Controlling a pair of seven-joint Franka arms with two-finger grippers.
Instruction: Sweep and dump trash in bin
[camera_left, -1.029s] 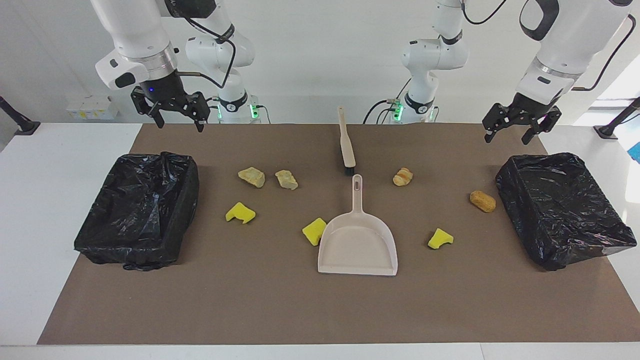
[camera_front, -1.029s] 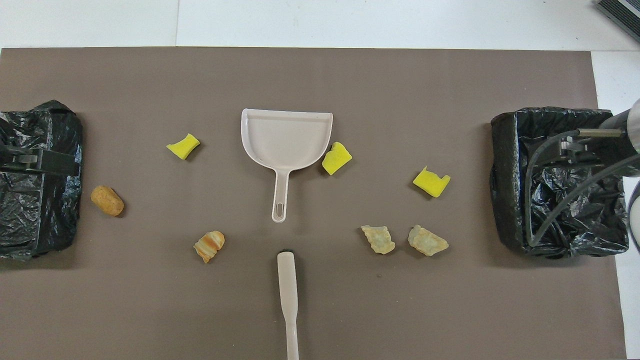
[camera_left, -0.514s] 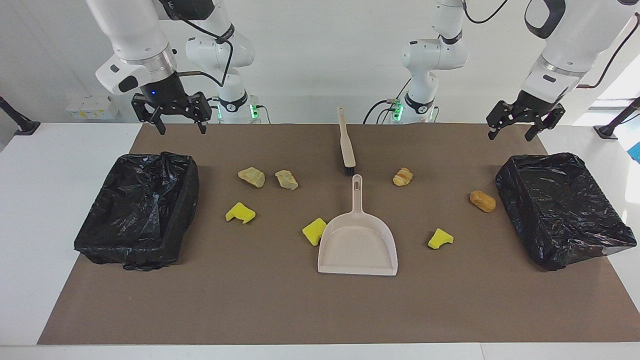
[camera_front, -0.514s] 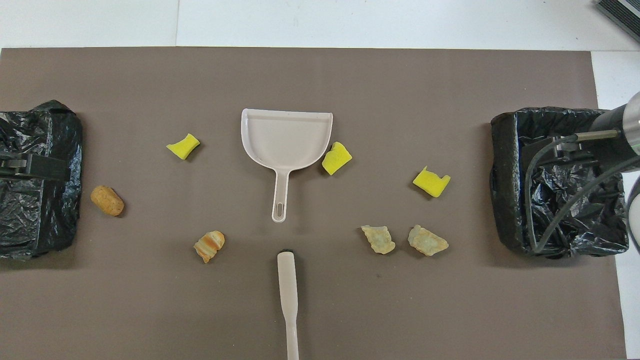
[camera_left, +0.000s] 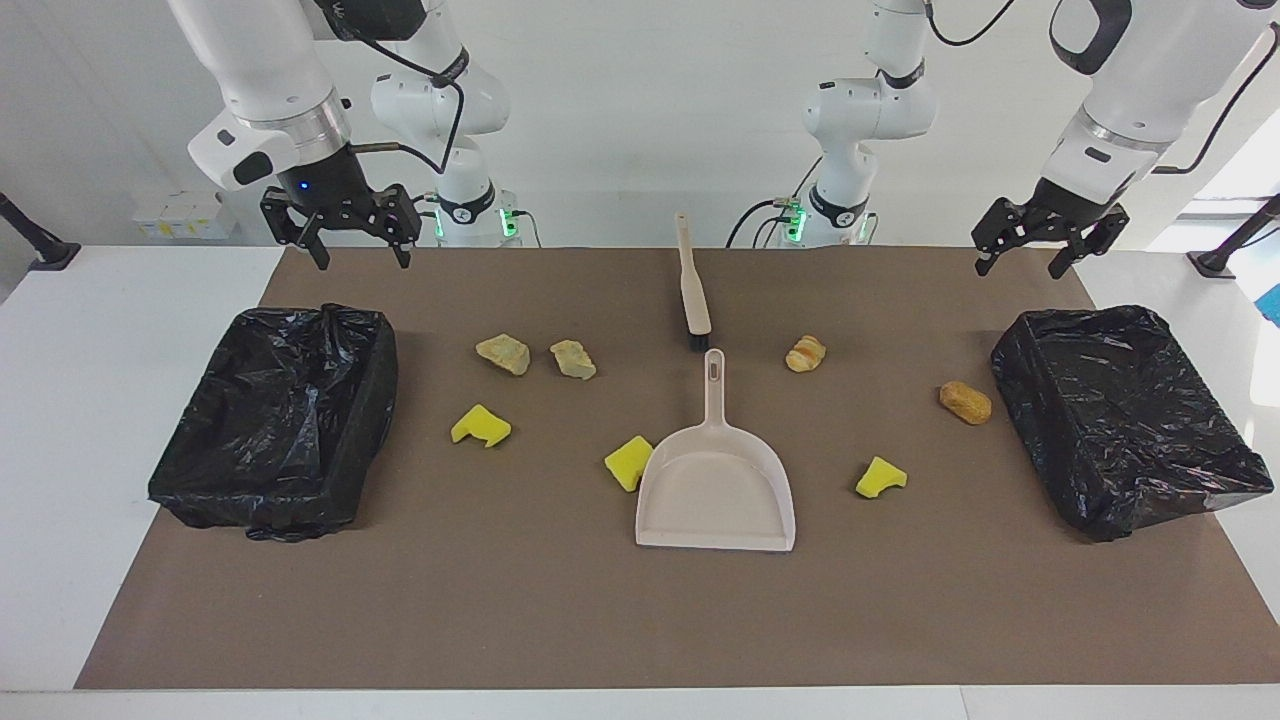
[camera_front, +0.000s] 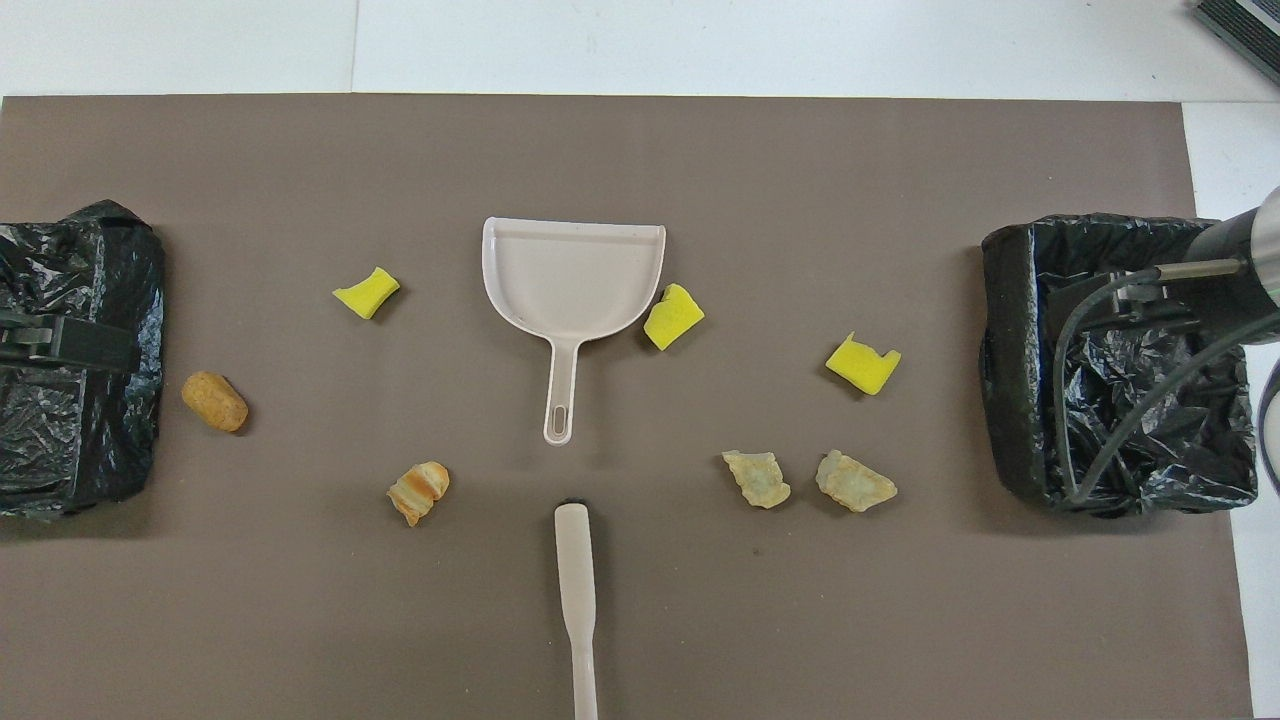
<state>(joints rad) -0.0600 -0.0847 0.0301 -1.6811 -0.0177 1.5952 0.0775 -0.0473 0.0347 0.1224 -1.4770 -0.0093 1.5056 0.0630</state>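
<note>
Several scraps of trash lie on the brown mat. They are three yellow sponge chunks (camera_left: 480, 425) (camera_left: 628, 462) (camera_left: 880, 477), two pale beige lumps (camera_left: 503, 353) (camera_left: 573, 359) and two brown bread-like pieces (camera_left: 806, 353) (camera_left: 965, 402). A beige dustpan (camera_left: 715, 490) lies mid-table, with one yellow chunk (camera_front: 673, 316) touching its side. The beige brush (camera_left: 692, 285) lies nearer to the robots, in line with the dustpan's handle. My right gripper (camera_left: 350, 240) is open and empty, up in the air over one black-lined bin (camera_left: 370, 400). My left gripper (camera_left: 1030, 250) is open and empty, up in the air over the other bin (camera_left: 1030, 370).
The two bins stand at the two ends of the mat (camera_left: 560, 600), one bread piece (camera_front: 214, 401) close to the bin at the left arm's end. White table (camera_left: 90, 400) surrounds the mat. The arm bases stand at the table's robot end.
Both grippers have shifted slightly outward toward their own ends of the table and turned a little. Nothing on the table has moved.
</note>
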